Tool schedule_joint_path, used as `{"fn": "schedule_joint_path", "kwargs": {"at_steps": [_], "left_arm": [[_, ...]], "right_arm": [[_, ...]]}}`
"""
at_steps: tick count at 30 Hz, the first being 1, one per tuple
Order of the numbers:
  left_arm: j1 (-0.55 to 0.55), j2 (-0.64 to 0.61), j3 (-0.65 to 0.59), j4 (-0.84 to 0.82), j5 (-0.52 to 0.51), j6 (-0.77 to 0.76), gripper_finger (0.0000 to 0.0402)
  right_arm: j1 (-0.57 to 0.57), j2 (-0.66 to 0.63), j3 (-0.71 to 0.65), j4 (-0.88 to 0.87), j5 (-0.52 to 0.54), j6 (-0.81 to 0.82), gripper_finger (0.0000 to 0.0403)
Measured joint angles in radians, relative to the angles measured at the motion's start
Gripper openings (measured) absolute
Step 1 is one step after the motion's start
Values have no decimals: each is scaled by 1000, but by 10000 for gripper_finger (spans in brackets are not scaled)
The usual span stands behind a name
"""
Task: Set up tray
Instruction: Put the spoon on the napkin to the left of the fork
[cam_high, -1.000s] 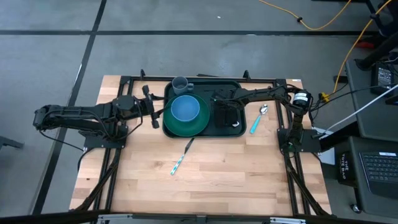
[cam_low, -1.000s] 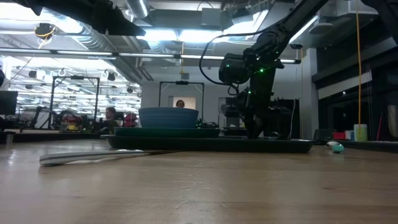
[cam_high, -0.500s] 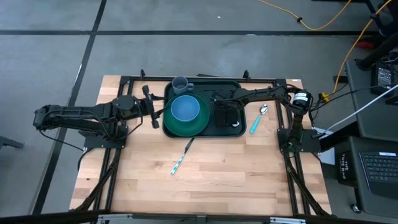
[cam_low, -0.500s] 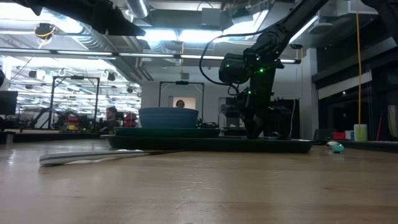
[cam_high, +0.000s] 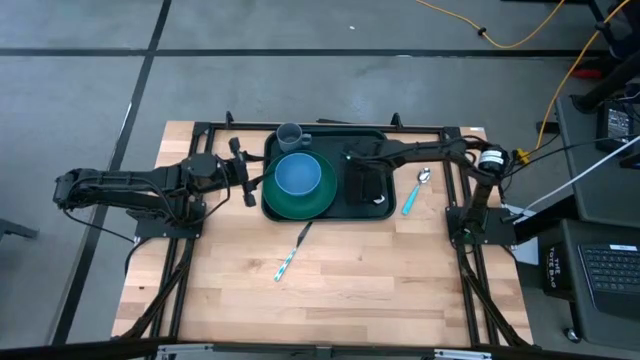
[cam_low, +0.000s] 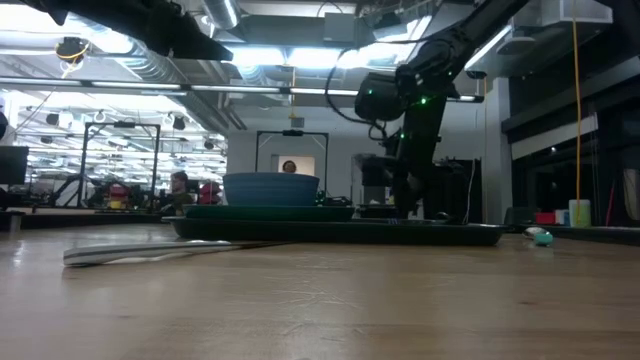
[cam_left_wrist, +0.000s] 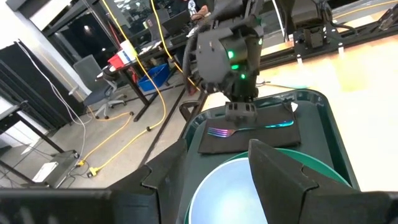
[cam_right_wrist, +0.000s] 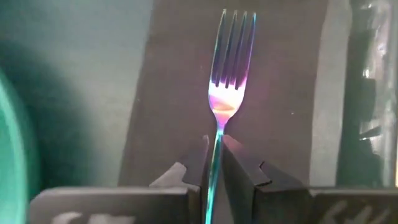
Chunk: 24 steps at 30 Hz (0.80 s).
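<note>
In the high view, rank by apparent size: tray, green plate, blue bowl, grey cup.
1. tray
2. green plate
3. blue bowl
4. grey cup

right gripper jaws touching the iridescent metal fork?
Not touching. The right wrist view shows the right gripper with its jaws slightly open above the iridescent metal fork handle, above the flat black napkin.

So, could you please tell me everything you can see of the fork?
The fork is shiny metal with an iridescent blue, purple and orange sheen, four tines and a slim handle. The right gripper is above its handle, slightly open and not gripping it. The tines point away from the gripper over the black napkin on the tray. The fork lies on the napkin.
</note>
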Motion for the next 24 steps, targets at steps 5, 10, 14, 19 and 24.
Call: {"fn": "schedule_joint_path", "kwargs": {"at_steps": [5, 10, 14, 19, 24], "left_arm": [[0, 0, 0, 0, 0, 0, 169], [0, 0, 0, -3, -3, 1, 169], [0, 0, 0, -5, -10, 0, 169], [0, 0, 0, -5, -4, 0, 169], [0, 0, 0, 11, 46, -31, 169]], "right_arm": [[0, -53, 0, -18, 2, -43, 45], [0, -121, 0, -52, 2, -111, 45], [1, -201, 0, -71, 1, -192, 43], [4, -309, 0, -140, 26, -278, 20], [38, -400, 0, -241, 140, -266, 7]]}}
